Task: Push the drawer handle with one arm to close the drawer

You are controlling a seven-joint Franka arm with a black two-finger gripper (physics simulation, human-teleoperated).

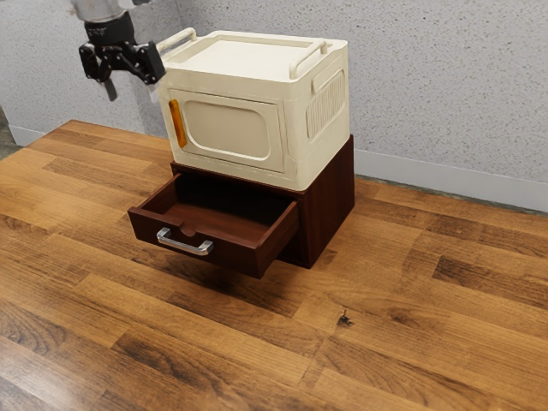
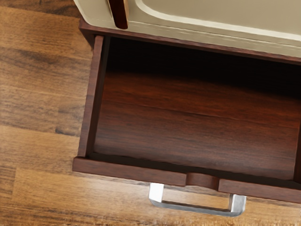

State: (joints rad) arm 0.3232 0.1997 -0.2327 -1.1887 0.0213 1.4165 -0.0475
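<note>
High at the exterior view's upper left, my gripper (image 1: pixel 134 88) hangs with its fingers spread, nothing between them. It is above the level of the drawer (image 1: pixel 233 254) and apart from it. The drawer stands pulled out of the dark red-brown cabinet (image 1: pixel 330 201), and its interior looks bare. A silver bar handle (image 1: pixel 185 247) is fixed to its front. From the wrist view, the drawer (image 2: pixel 197 117) is seen from above, with the handle (image 2: pixel 195 208) beyond its front panel.
A cream box (image 1: pixel 318 120) with top rails and an orange-brown door handle (image 1: pixel 177 123) rests on the cabinet. The wooden table (image 1: pixel 257 342) extends around them, and a speckled wall (image 1: pixel 445 86) rises behind.
</note>
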